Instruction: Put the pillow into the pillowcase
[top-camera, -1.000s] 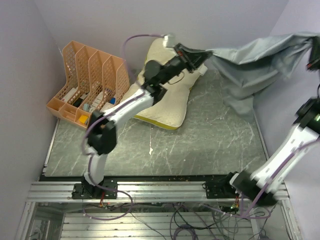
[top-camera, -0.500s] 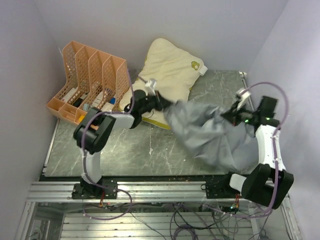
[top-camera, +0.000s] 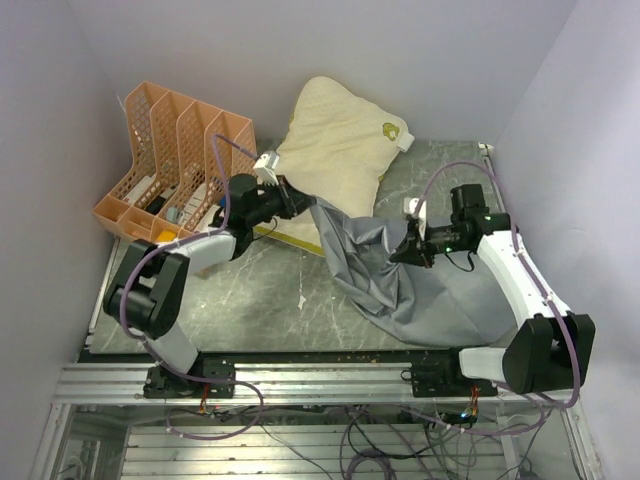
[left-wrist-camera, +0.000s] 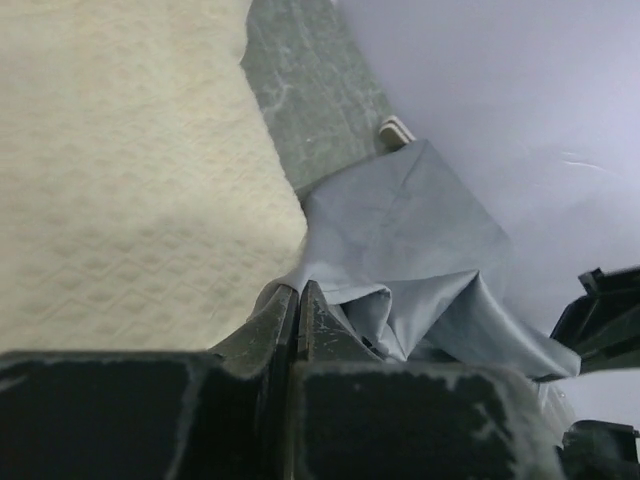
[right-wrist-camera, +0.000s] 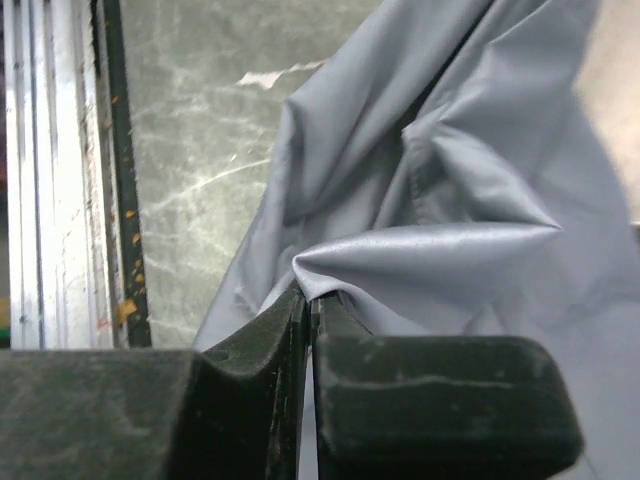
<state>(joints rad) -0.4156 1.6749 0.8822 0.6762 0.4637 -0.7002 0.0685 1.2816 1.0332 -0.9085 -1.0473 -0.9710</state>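
The cream-yellow pillow (top-camera: 335, 140) leans against the back wall, its lower end on the table; it fills the left of the left wrist view (left-wrist-camera: 120, 170). The blue-grey pillowcase (top-camera: 410, 275) lies crumpled on the table in front of it, stretched between my two grippers. My left gripper (top-camera: 298, 200) is shut on a fold of the pillowcase (left-wrist-camera: 400, 250) at the pillow's lower edge. My right gripper (top-camera: 402, 252) is shut on another fold of the pillowcase (right-wrist-camera: 450, 200) near the table's middle right.
An orange mesh file rack (top-camera: 175, 165) with small items stands at the back left. The purple walls close in at the back and both sides. The table's metal front rail (top-camera: 320, 380) runs along the near edge, also in the right wrist view (right-wrist-camera: 60, 170).
Both grippers have brought the pillowcase down from high at the back right onto the table. In the last half second the left gripper drew back left and the right moved toward the middle.
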